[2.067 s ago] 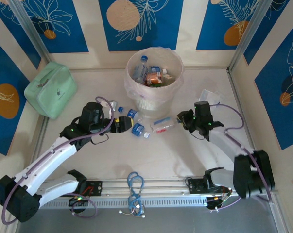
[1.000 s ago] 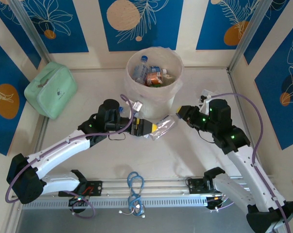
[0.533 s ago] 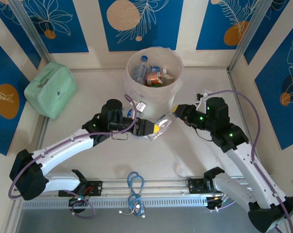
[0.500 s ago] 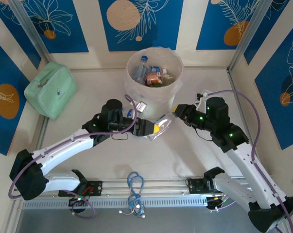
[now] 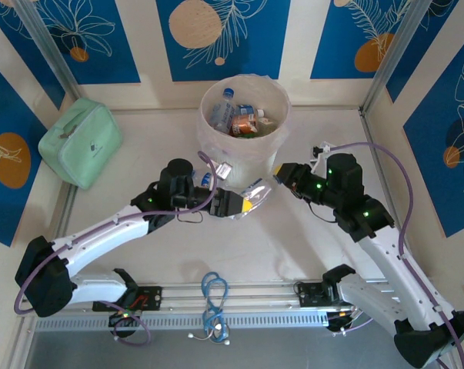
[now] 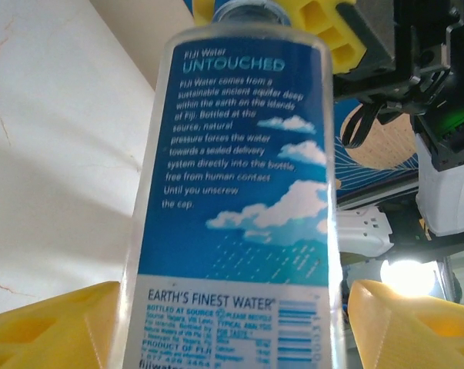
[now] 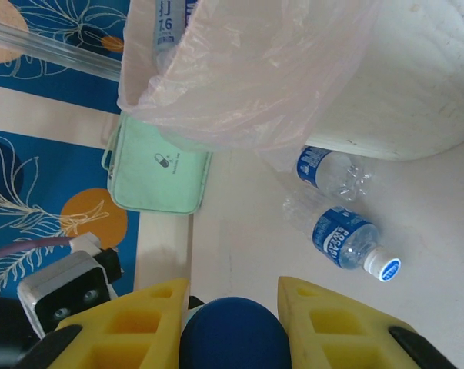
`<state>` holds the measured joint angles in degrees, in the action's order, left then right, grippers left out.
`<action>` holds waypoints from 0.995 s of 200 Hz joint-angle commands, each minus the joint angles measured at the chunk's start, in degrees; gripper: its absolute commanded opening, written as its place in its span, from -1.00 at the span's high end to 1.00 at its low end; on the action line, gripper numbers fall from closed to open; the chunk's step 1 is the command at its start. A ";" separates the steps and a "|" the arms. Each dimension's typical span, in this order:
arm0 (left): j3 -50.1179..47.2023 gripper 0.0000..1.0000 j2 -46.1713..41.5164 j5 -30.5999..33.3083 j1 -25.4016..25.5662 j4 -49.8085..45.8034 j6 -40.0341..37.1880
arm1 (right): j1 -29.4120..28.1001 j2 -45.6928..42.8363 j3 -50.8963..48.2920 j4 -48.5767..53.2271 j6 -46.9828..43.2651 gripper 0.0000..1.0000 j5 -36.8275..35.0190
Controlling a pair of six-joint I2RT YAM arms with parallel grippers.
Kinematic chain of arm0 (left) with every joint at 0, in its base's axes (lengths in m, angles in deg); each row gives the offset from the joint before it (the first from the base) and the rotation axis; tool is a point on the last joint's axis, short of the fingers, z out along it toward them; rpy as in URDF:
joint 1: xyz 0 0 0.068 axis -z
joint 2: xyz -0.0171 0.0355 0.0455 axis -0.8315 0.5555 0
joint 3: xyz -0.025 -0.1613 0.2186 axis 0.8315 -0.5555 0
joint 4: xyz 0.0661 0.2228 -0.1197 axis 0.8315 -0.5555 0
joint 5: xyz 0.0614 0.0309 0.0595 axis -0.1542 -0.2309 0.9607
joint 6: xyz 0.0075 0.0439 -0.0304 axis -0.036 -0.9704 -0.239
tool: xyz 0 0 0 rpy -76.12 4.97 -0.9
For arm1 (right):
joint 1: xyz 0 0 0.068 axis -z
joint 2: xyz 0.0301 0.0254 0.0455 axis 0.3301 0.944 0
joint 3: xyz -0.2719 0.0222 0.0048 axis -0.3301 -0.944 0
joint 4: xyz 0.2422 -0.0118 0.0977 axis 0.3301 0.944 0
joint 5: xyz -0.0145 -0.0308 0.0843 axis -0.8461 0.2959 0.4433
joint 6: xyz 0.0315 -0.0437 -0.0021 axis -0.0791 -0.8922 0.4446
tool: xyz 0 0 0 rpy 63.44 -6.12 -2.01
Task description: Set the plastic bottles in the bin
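The right fingers (image 7: 324, 319) are clenched on the blue cap (image 7: 232, 334) of a clear bottle (image 5: 255, 194), and they hold it in the air just in front of the bin (image 5: 239, 161). The left fingers (image 6: 47, 327) stand on both sides of the bottle's lower part. They are still wide open, but it is not possible to tell if they already press on it, because a thin gap seems to remain on one side. Two seconds ago this bottle was lying on the table (image 5: 293, 246). Since then the right gripper (image 5: 280, 175) has lifted it by the cap, and the left gripper (image 5: 242, 204) has come from the side to meet its base. In the last half second the bottle has moved only a little toward the bin. This probably means the bottle is being passed or steadied between the two arms before the drop. The bin already has several bottles inside, and two other bottles (image 7: 343, 234) lie on the table beside its foot, so the task is well advanced but not finished.
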<state>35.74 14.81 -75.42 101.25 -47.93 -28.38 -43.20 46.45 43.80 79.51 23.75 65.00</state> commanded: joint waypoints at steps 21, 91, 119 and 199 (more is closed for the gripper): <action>-1.43 -0.50 -0.86 -1.50 0.60 3.48 0.98 | 1.50 -0.55 -0.96 -3.07 2.68 0.51 0.07; -1.22 -0.31 -1.18 0.11 0.65 3.66 0.07 | 1.60 -1.09 -1.39 -2.36 2.51 0.52 0.72; -0.95 -0.25 -1.87 0.76 0.56 3.61 -0.41 | 1.60 -1.12 -1.27 -2.10 2.42 0.50 0.62; 0.59 -0.07 -3.88 4.59 0.61 0.43 -3.52 | 1.68 -1.53 0.06 0.44 2.60 -0.15 -1.22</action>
<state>34.50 13.14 -72.93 101.47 -47.47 -29.01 -41.75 46.02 43.08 77.59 26.46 65.02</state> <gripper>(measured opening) 0.556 0.470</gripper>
